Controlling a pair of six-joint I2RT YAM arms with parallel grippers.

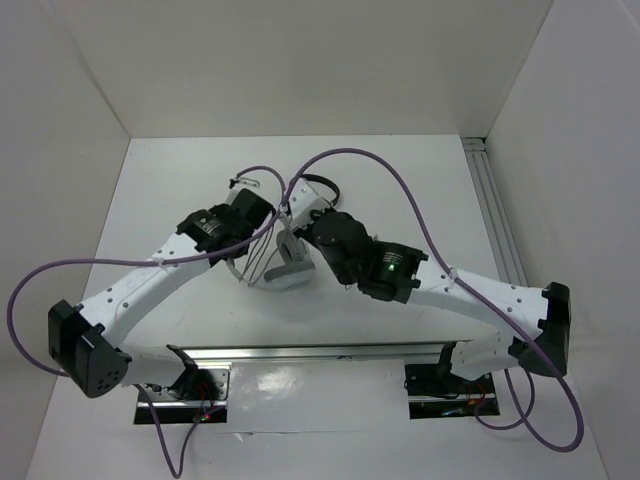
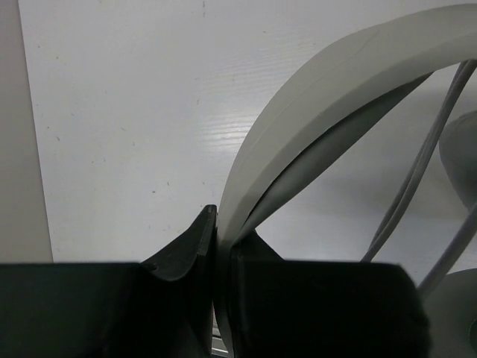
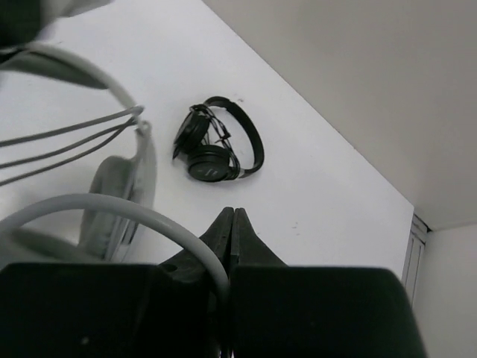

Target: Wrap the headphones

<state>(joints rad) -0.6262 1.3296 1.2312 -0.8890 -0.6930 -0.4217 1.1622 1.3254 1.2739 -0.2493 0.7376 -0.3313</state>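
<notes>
Headphones (image 1: 289,270) above the middle of the table (image 1: 170,180), between the two arms, which meet over them from either side

Left gripper (image 2: 218,224): jaws narrow, clamped on the edge of the wide white headband (image 2: 298,127). The band rises out of the grip and curves up to the right. Grey underside of the band shows below the white edge.

Cable (image 2: 417,175): thin, grey, several strands running slantwise behind the headband in the left wrist view. In the right wrist view strands stretch from the left edge towards the top of an ear cup (image 3: 112,198).

Right gripper (image 3: 232,218): fingertips pressed together, no gap showing. One loop of cable arcs over the left finger and drops into the seam between the fingers, lower down; it looks pinched there.

Ear cup: light grey, hanging in the air above the table, just left of the right gripper.

Black headphones (image 3: 216,145): smaller, lying flat on the table beyond the right gripper, apart from the white pair and touched by neither gripper
</notes>
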